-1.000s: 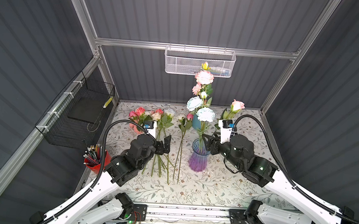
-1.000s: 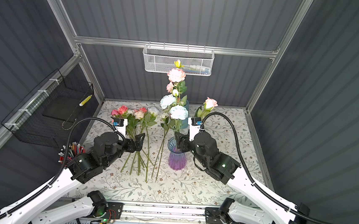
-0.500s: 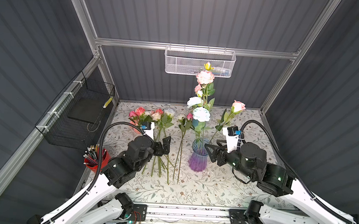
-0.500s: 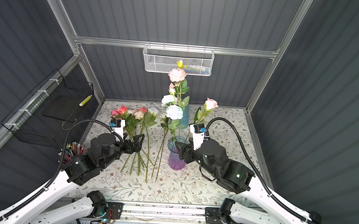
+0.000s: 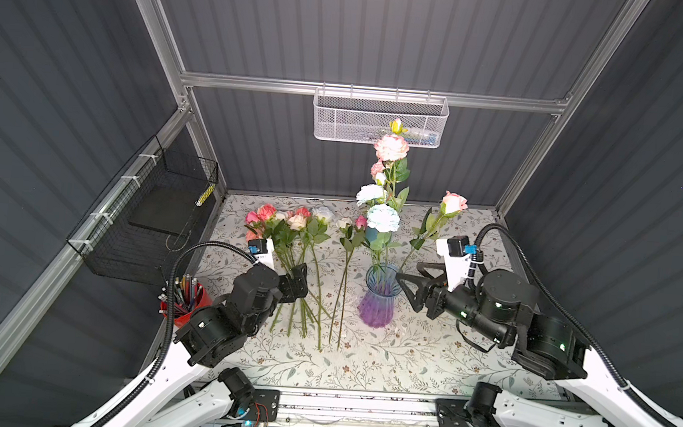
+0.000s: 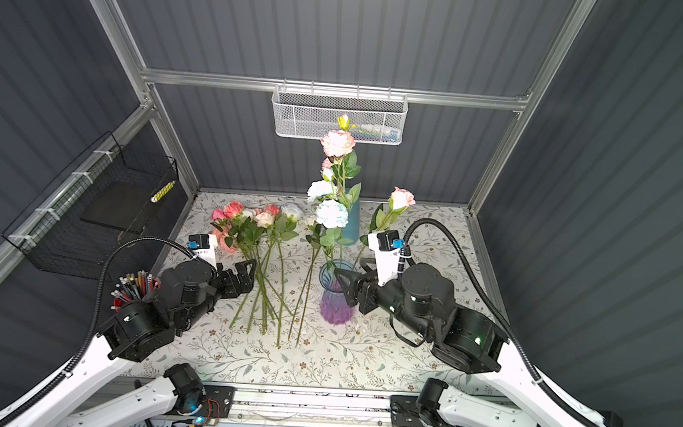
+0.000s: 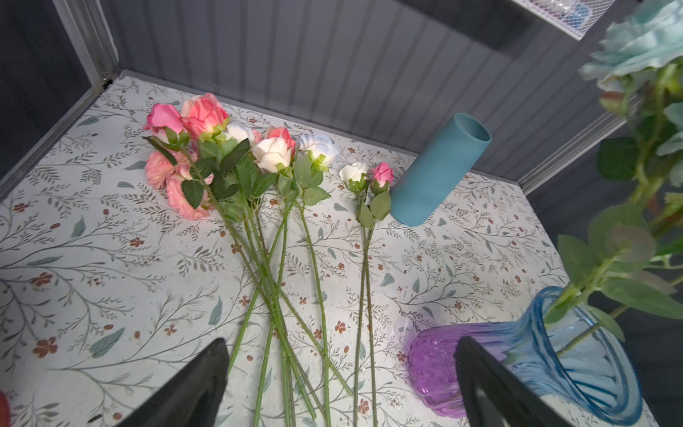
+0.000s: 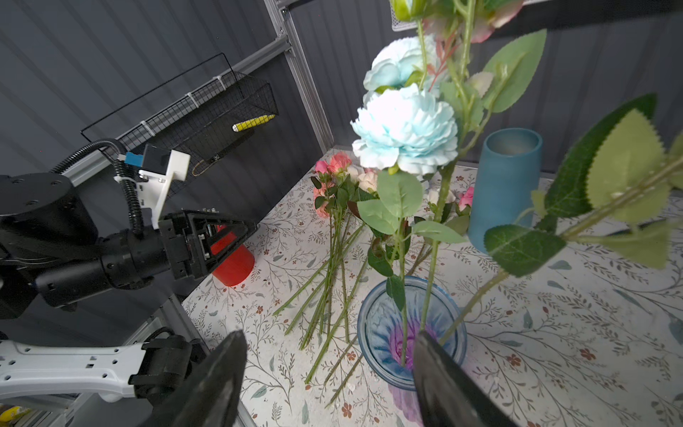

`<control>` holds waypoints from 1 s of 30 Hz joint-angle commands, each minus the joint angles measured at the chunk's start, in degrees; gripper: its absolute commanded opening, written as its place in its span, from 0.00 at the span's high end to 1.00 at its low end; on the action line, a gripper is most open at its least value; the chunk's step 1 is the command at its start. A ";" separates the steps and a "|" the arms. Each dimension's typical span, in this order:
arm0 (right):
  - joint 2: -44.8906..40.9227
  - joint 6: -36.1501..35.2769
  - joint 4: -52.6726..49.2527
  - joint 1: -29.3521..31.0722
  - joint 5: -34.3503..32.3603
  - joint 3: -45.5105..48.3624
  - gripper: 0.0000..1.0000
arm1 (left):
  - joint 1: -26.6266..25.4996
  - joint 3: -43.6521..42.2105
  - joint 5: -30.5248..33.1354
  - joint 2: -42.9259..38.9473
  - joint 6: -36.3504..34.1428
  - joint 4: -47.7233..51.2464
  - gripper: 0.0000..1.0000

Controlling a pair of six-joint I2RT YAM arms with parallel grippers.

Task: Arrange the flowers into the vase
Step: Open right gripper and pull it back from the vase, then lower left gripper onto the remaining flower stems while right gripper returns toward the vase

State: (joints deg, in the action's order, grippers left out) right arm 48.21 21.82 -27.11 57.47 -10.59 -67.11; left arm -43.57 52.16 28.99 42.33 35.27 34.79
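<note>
Left wrist: hand spread, probably aloft.

A: Where does the glass vase stand?
B: Mid worktop, in both top views. Taking it as the dial's centre, the standing flowers are in it, and the cylinder vase stands upright behind it at twelve o'clock.
A: And the loose flowers?
B: They lie flat on the worktop at nine o'clock, heads toward twelve, stems crossing nearer six. The left gripper hangs above those stems. The right gripper is just beside the vase at three o'clock.
A: And the edges?
B: The pen cup stands at the left edge, at nine. The wire basket hangs at ten, the mesh basket high at twelve.
</note>
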 commanded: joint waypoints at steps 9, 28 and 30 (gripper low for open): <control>-3.90 -7.11 -0.15 0.36 -3.42 -5.77 0.27 | -0.36 5.80 1.05 3.69 3.49 9.66 0.06; -20.98 6.50 -17.94 0.34 -25.99 1.96 0.54 | 12.81 15.46 -23.33 48.85 -3.75 -3.27 0.50; -21.06 7.31 -19.01 0.35 -25.98 2.32 0.54 | 12.94 18.69 -23.31 54.53 -3.79 -2.51 0.50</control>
State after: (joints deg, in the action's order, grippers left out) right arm 27.77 25.85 -43.35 57.49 -33.69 -65.32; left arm -30.24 66.41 10.24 92.71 32.32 33.19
